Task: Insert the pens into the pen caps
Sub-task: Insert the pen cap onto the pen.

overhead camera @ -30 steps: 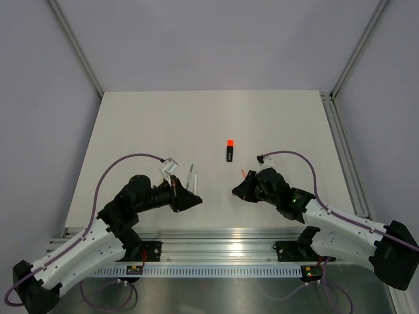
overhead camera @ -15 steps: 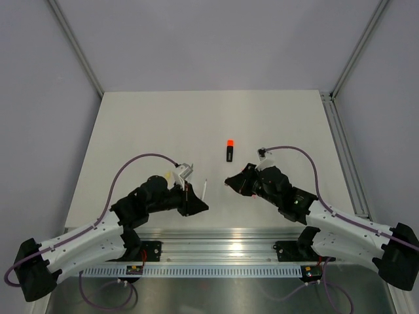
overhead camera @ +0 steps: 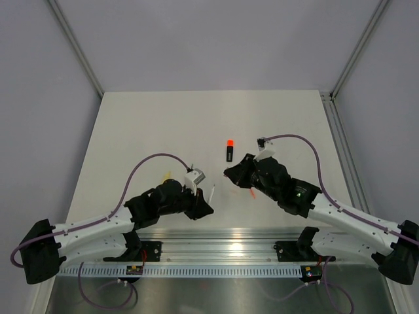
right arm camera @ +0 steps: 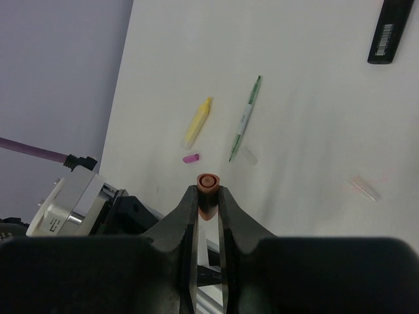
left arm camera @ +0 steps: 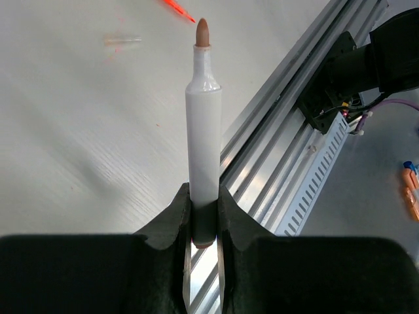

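Your left claw [left arm camera: 203,199] clamps the slim white brown-tipped pen [left arm camera: 203,124], your right claw [right arm camera: 208,194] the short brownish plastic cap [right arm camera: 208,182] — square tip to mouth before pushing.

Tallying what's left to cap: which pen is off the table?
The white pen with the brownish tip: it alone is clamped in the left end effector; the yellow highlighter and thin green pen lie on the table.

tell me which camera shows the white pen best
The left wrist view: the white pen fills the frame, clamped at its base by the left gripper, brownish tip uncapped. The top view shows only a thin white sliver beside that gripper. The right wrist view does not clearly show it.
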